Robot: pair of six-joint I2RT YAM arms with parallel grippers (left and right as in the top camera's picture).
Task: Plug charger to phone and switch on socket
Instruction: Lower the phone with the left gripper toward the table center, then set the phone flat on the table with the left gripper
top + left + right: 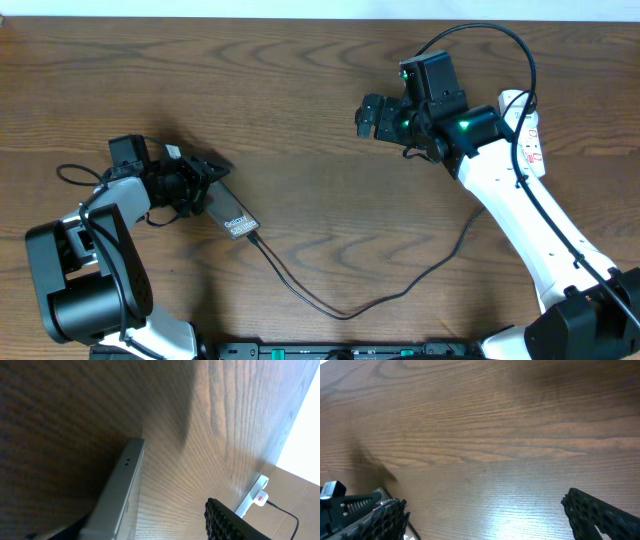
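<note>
Overhead, the thin rectangular phone with a glossy bronze-brown face and white "Galaxy" lettering [236, 219] lies flat on the left half of the brown wood-grain table [300, 60], slanted, with its upper end under the left fingers [205, 188]. The long thin black charger cable [345, 313] meets the phone's lower short edge with its small connector tip; how deep the tip sits is too small to tell. From there the cable runs toward the near edge of the table, then curves up to the right and passes under the white right arm. The small white elongated socket strip with red switch marks [532, 128] lies at the far right of the table, partly covered by that arm. In the left wrist view the phone's silver side edge [125, 495] shows close up. One black ridged left finger [227, 522] stands clear of it with bare wood between them, so the left fingers are released; the other finger shows partly at the lower left, beside the phone. The socket [251, 499] shows far across the table near its edge. The right fingers [368, 108] hang above bare wood in the upper middle, well apart from the phone. In the right wrist view they are spread wide [375, 517] with nothing between them. The table top is dark with strong grain and glare patches; beyond its edge lie a pale tan surface and a bright white area.
</note>
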